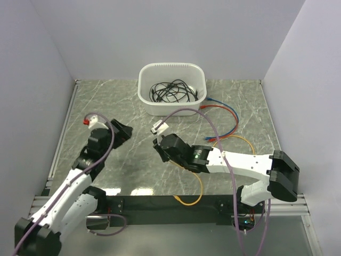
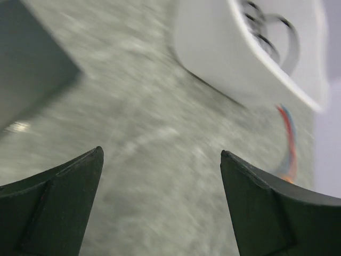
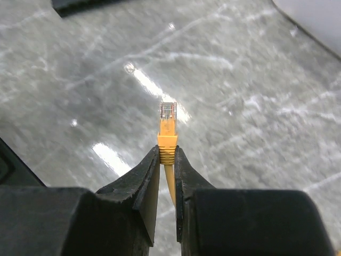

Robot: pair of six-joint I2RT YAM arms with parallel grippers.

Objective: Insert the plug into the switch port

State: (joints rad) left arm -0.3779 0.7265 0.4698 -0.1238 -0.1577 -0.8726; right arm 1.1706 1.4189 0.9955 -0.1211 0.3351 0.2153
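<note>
While the right gripper [image 3: 167,154] has its jaws pinched on the orange boot of the plug [image 3: 168,112], the clear tip sticks out bare at 12 o'clock. My read is that this leaves the nose free to enter a socket. Nothing touches the tip, so it's in no port yet. The orange cable [image 1: 189,201] trails back under that arm to 6 o'clock on the table [image 1: 106,96]. The left gripper [image 2: 161,154] has its jaws spread wide with only marble between them. It's probably free to steady the box, but that's a guess. The switch box [image 2: 32,64] sits at 10 o'clock in the left wrist view, apart from both fingers. It's blurred and you can't see the switch port row in any view. The dark edge at 11 o'clock in the right wrist view is likely the same box, unconfirmed. The white tub [image 1: 160,106] is at 12 o'clock on the table and holds a loose tangle of black cables [image 1: 170,92]. Red and blue leads [image 1: 224,114] lie outside it at its 4 o'clock.
</note>
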